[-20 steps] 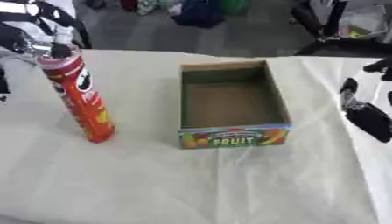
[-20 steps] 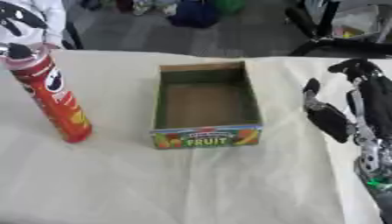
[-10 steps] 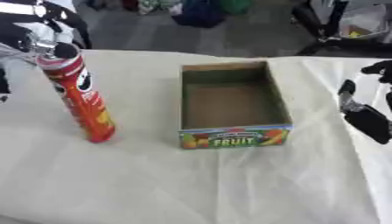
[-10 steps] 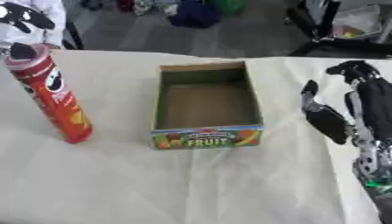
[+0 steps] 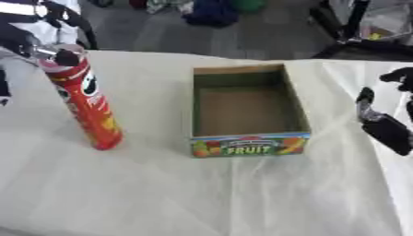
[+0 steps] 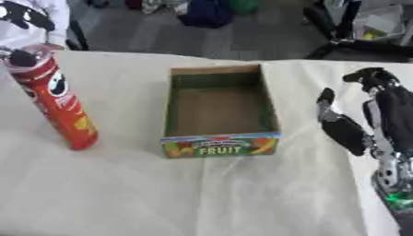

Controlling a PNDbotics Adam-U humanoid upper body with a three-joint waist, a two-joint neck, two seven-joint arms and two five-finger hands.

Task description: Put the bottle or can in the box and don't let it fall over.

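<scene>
The box [image 6: 219, 117] is seen open-topped on the cloth [image 6: 161, 193], its FRUIT panel on the near wall, nothing inside. Right of the box, well apart, the right hand [image 6: 379, 115] is held above the cloth, fingers relaxed, nothing gripped. Left of the box, the can [image 5: 83, 99] is standing upright, slightly tilted. At its lid, the left hand [image 5: 58, 55] is glimpsed; its fingers cannot be judged.

The right hand [image 6: 355, 131] is mostly matte black, with blocky segmented fingers and a thick rounded black forearm casing behind it, silver metal linkages below the wrist, and a small green light glowing near its base.
</scene>
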